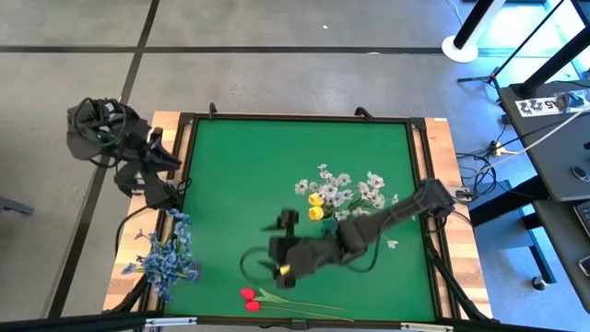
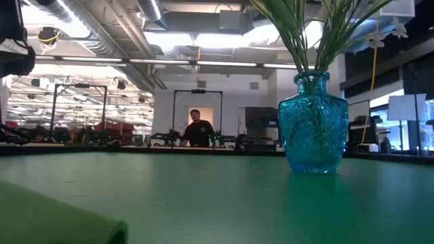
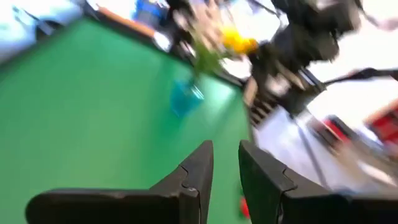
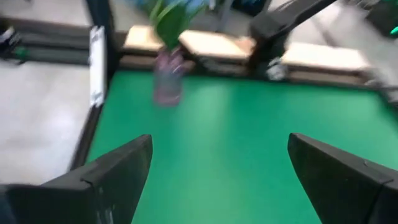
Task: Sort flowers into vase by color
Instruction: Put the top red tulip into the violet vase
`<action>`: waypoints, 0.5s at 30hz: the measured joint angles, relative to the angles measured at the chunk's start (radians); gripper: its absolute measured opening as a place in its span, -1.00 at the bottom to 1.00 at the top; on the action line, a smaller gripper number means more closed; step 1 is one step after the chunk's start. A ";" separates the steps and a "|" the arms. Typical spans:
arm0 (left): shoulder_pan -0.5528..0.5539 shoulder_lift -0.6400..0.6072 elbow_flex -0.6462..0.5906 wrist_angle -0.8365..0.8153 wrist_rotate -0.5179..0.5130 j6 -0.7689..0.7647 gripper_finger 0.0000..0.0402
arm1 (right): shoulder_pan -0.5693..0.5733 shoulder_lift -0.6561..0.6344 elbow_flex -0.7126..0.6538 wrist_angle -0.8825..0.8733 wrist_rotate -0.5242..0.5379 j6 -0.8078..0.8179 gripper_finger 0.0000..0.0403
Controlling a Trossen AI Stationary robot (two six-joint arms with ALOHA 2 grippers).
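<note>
A blue glass vase (image 2: 313, 122) stands right of the table's middle. It holds white sprays (image 1: 355, 184) and yellow tulips (image 1: 316, 205). At the left edge stands a pale vase (image 4: 166, 84) with the blue blossoms (image 1: 169, 256). Two red tulips (image 1: 249, 299) lie flat by the near edge, stems toward the right. My right gripper (image 1: 261, 266) hangs open above the table's near middle, facing the blue bunch, with nothing between its fingers (image 4: 112, 174). My left gripper (image 3: 225, 168) is raised beyond the far left corner, its fingers a narrow gap apart and empty.
Bare green cloth (image 1: 249, 166) fills the table's far left part. A wooden frame (image 1: 442, 138) borders the table. A blurred green shape (image 2: 54, 217) lies close to the low camera. A person (image 2: 198, 129) stands far back in the room.
</note>
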 joint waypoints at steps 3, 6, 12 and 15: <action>0.000 0.000 -0.009 -0.002 -0.080 0.047 -0.64 | 0.047 0.052 0.000 -0.010 -0.026 0.069 0.86; 0.000 0.000 -0.012 -0.003 -0.120 0.077 -0.64 | 0.087 0.104 0.000 -0.016 -0.057 0.151 0.86; 0.000 0.001 -0.013 -0.002 -0.161 0.077 -0.64 | 0.116 0.219 -0.001 -0.045 -0.202 0.241 0.86; 0.000 0.001 -0.013 -0.002 -0.163 0.071 -0.64 | 0.113 0.269 -0.001 -0.053 -0.294 0.253 0.86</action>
